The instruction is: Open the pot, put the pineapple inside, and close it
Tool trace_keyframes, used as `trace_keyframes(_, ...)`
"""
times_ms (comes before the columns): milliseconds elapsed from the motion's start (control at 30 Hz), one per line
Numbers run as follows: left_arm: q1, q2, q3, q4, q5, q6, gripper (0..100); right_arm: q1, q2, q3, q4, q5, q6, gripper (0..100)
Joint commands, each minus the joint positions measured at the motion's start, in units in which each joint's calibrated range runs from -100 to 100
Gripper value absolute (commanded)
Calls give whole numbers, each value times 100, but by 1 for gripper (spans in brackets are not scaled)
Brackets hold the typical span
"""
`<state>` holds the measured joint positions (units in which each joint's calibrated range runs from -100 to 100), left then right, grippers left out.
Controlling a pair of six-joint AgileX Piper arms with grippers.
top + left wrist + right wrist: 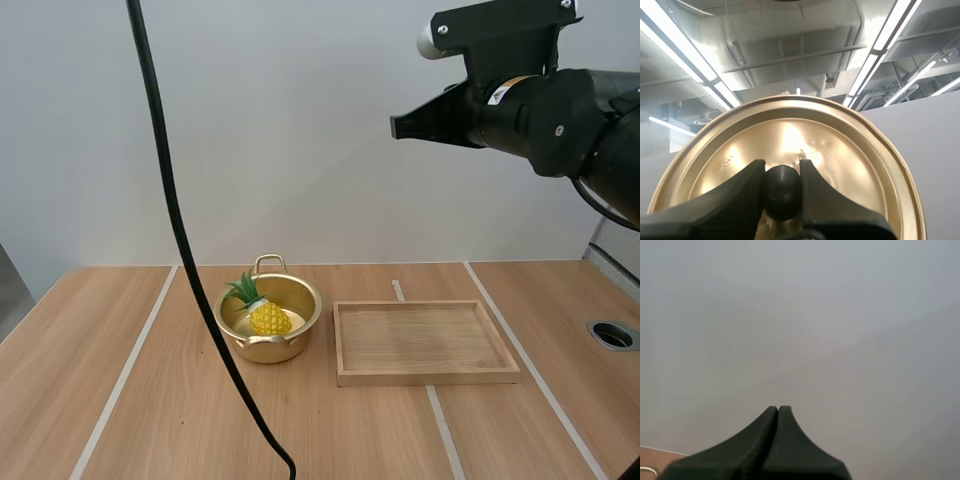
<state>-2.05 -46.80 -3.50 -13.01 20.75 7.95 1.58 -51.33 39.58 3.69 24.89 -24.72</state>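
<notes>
Left pincer (781,168) pinches lid (840,150) by its knob (782,196); open pot (305,326) (pineapple (268,318) inside) sits well below and leftward of right pincer (397,128), pressed together.

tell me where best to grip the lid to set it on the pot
By the round black knob at the centre of the lid, coming from the knob side and closing across it, as the left pincer pinches it now. The knob is narrow enough to pinch and central, so the lid should likely hang level.
</notes>
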Motion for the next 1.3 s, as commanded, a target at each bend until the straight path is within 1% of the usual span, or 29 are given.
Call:
trace_keyframes(0,5,-35,-36,2,-63,-37,0,-19,-79,48,-55,-42,8,0)
trace_keyframes(1100,5,7,-36,2,-123,-37,0,-19,-83,48,-96,-42,8,0)
trace_keyframes(1167,5,65,-36,2,115,-37,0,-19,-83,48,-96,-42,8,0)
trace_keyframes(1267,5,196,-36,25,795,-37,0,-19,-83,48,-96,37,8,0)
